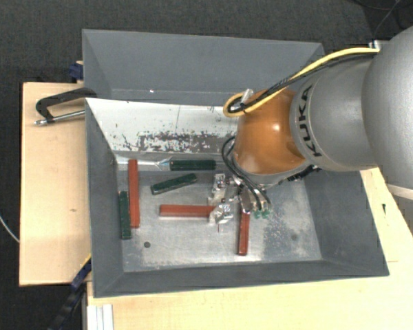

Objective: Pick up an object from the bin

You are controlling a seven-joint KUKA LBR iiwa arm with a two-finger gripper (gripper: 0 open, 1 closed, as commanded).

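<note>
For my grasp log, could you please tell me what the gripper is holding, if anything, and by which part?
It cannot be told: the gripper is down at the right end of the middle red stick.

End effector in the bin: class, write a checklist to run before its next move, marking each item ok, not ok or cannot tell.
1. The end effector is inside the bin: ok.
2. It sits at the right end of the lying red bar: ok.
3. That bar lies apart from the nearest green bar: ok.
4. A second red bar crowds it: not ok.
5. Anything held: cannot tell.
</note>
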